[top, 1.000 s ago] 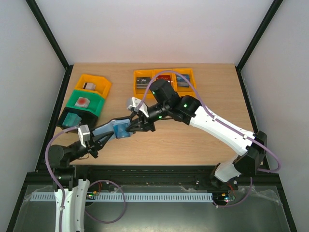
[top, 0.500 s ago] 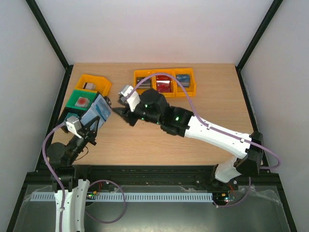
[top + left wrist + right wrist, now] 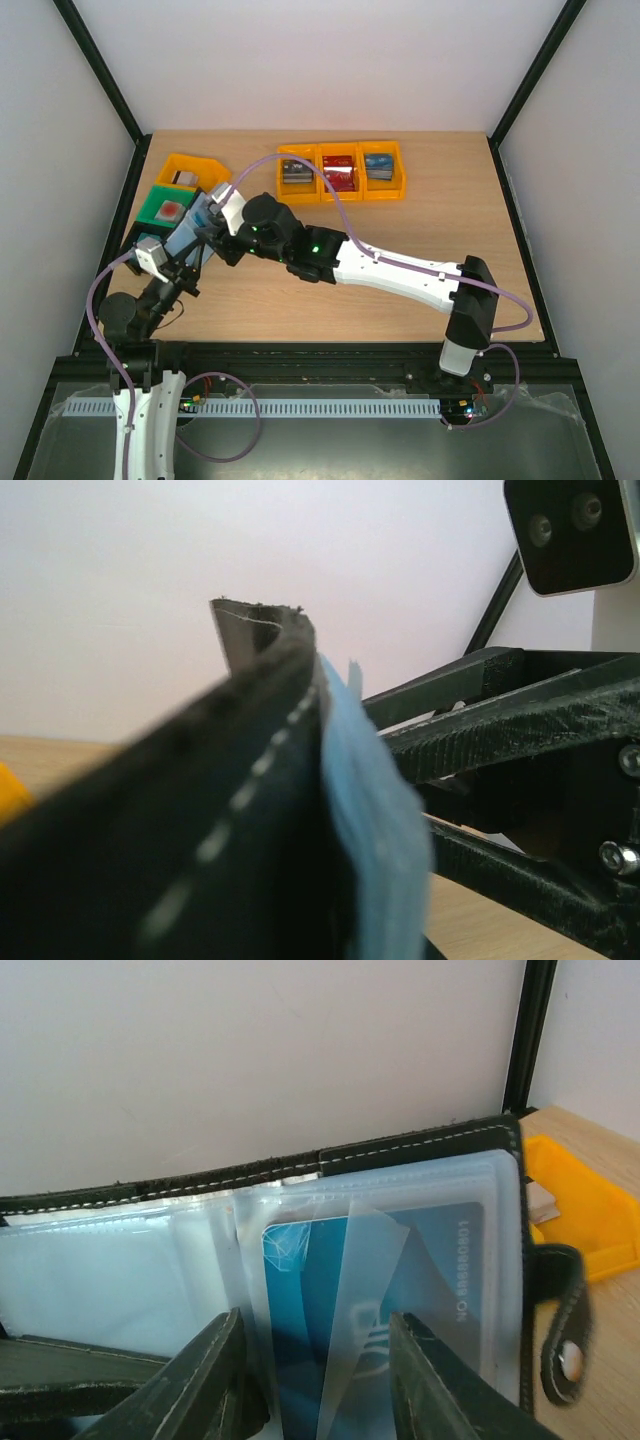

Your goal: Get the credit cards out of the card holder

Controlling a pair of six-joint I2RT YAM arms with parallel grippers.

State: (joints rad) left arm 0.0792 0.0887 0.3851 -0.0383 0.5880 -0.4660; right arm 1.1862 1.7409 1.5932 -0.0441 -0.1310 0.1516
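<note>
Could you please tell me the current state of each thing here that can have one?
card holder, open, held up in the air
snap tab, undone, hanging loose
blue card, inside the card holder, not yet pulled out
left gripper, shut on the card holder
right gripper, open, in front of the blue card
orange bins, each partly filled

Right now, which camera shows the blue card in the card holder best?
Right wrist: the blue card faces the lens up close, its number visible. Left wrist shows the card holder edge-on and blurred; top external shows just a small bluish patch.
</note>
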